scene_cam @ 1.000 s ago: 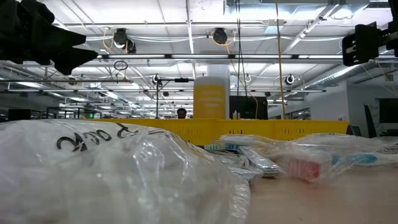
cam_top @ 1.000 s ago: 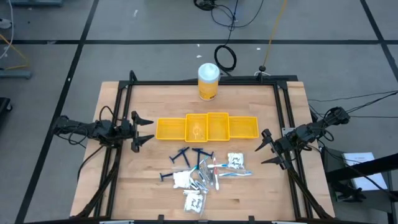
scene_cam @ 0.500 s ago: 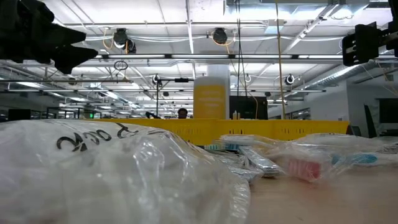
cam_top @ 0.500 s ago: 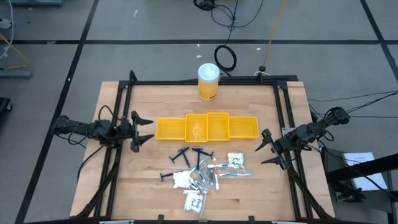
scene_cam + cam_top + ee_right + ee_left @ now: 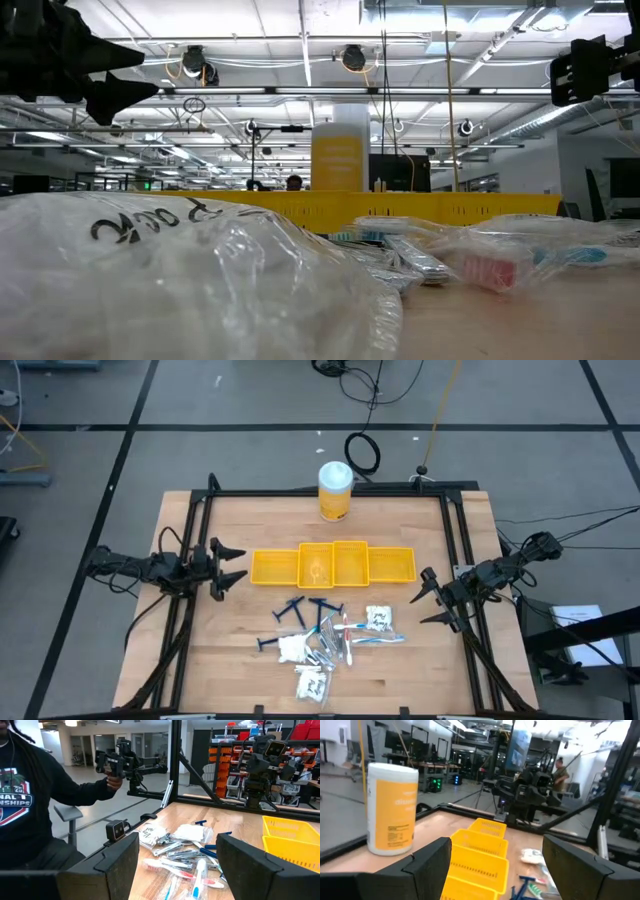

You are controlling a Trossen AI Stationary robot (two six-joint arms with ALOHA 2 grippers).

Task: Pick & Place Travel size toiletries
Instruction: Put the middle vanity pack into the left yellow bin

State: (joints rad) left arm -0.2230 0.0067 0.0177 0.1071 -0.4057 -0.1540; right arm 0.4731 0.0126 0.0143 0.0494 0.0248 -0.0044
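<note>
The toiletries lie in a loose pile (image 5: 325, 640) on the near half of the table: dark blue razors (image 5: 300, 610), white puffy packets (image 5: 378, 618), toothbrushes (image 5: 365, 636) and silvery sachets (image 5: 325, 653). In the right wrist view the pile (image 5: 182, 847) lies ahead of the fingers. My left gripper (image 5: 236, 565) hovers open by the table's left edge, above the table and apart from everything. My right gripper (image 5: 428, 598) hovers open by the right edge, level with the pile. Each also shows open in its own wrist view, the left gripper (image 5: 496, 842) and the right gripper (image 5: 177, 840).
A row of yellow bins (image 5: 333, 565) stands across the table's middle, between both grippers. A yellow canister with a white lid (image 5: 335, 490) stands at the far edge. A black frame (image 5: 330, 492) rims the table. A person (image 5: 35, 795) sits beyond the near edge.
My left gripper has turned slightly; its fingers stay open. The pile and my right gripper have kept still.
</note>
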